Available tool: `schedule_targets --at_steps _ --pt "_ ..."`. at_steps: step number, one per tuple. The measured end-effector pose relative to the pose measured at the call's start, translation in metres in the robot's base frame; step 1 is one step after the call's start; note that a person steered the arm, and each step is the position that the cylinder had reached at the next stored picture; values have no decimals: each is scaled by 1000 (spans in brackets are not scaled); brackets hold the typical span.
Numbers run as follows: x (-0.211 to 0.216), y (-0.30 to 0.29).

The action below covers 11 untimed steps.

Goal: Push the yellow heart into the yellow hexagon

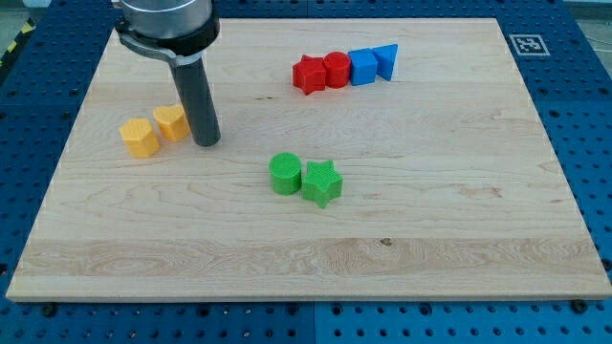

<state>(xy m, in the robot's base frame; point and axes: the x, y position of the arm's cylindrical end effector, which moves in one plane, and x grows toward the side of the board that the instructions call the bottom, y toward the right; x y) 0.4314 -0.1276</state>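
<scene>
A: My tip (pixel 207 142) is down on the wooden board (pixel 430 229), a bare rod with nothing to clench, just pressing. Right beside it, on the view's left, sits the yellow heart (pixel 172 122), touching or near enough.

B: And the target?

A: The yellow hexagon (pixel 140 138) lies just beyond the heart, further left and slightly toward the view's bottom, the two almost meeting. Tip, heart, hexagon nearly in line, so I'd judge a short leftward shove closes it.

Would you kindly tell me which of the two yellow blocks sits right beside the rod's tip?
The yellow heart, just left of my tip; the yellow hexagon lies beyond it.
</scene>
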Motion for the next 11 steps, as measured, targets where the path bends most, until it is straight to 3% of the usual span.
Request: schedule_targets --at_steps 8,11 --pt "-34 -52" --pt "-34 -40"
